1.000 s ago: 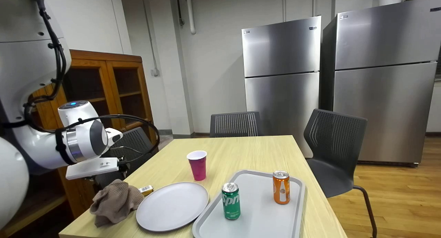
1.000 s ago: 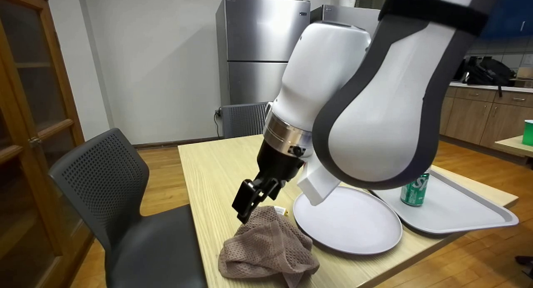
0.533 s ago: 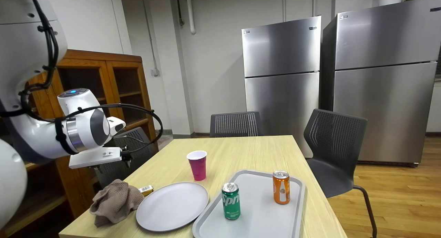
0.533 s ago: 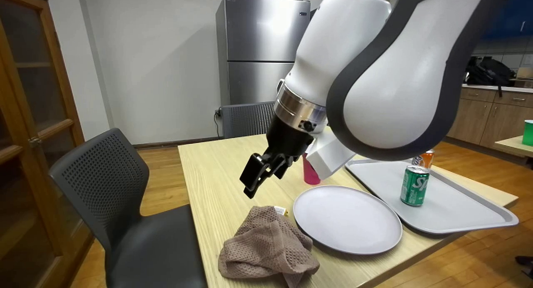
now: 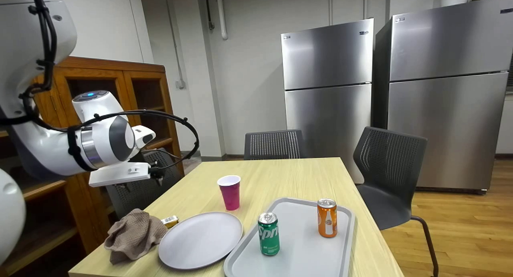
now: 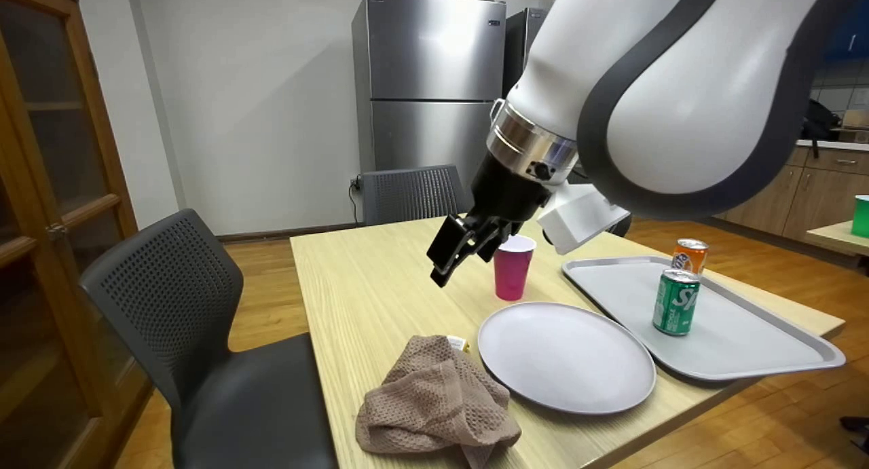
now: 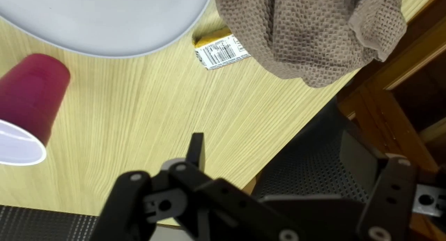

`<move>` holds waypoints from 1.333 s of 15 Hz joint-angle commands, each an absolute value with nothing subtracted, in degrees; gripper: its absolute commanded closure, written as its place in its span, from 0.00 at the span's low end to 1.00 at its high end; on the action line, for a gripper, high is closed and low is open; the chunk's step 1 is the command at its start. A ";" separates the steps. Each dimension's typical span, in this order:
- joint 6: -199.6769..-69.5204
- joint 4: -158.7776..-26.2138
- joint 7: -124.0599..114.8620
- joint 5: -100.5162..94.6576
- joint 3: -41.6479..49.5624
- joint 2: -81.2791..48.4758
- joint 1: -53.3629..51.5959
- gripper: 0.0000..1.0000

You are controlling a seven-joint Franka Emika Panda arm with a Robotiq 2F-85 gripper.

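My gripper (image 7: 277,152) is open and empty, its two fingers wide apart in the wrist view. In an exterior view the gripper (image 6: 461,264) hangs above the table, up and away from the brown cloth (image 6: 434,401) and in front of the magenta cup (image 6: 510,275). The cloth (image 7: 310,35) lies crumpled near the table edge and partly covers a small yellow-and-white packet (image 7: 223,51). A pale round plate (image 7: 104,17) lies beside them. The cup (image 7: 33,91) stands upright, white inside. The fingers are partly hidden behind the camera housing in an exterior view (image 5: 156,176).
A grey tray (image 5: 294,255) holds a green Sprite can (image 5: 269,235) and an orange can (image 5: 327,219). Dark chairs (image 6: 170,306) (image 5: 392,176) stand round the wooden table (image 5: 280,176). A wooden cabinet (image 6: 61,204) and two steel refrigerators (image 5: 328,92) stand behind.
My gripper has risen from near the cloth and moved towards the cup's side, to the right in both exterior views. The cloth, plate, cup and cans have stayed in place.
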State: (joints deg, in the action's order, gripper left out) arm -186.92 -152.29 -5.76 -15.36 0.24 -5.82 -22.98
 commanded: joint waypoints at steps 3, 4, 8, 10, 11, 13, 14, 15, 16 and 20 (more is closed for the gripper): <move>-184.38 -155.69 -4.24 -16.14 3.20 -0.33 -20.03 0.00; -183.95 -155.84 -4.12 -16.17 4.43 0.13 -19.79 0.00; -181.86 -155.78 -3.26 -17.04 9.38 1.72 -18.28 0.00; -180.95 -155.35 -3.34 -17.76 11.55 1.89 -17.42 0.00; -180.77 -155.20 -3.48 -18.06 12.52 1.88 -16.97 0.00; -180.31 -155.02 -4.00 -18.66 14.22 1.93 -16.18 0.00; -180.32 -155.03 -4.25 -18.90 14.99 1.88 -15.79 0.00; -180.61 -154.97 -4.41 -19.06 15.69 1.68 -15.53 0.00; -180.67 -155.02 -4.44 -18.86 16.25 1.52 -15.33 0.00; -179.74 -154.35 -5.09 -19.71 19.15 0.82 -14.21 0.00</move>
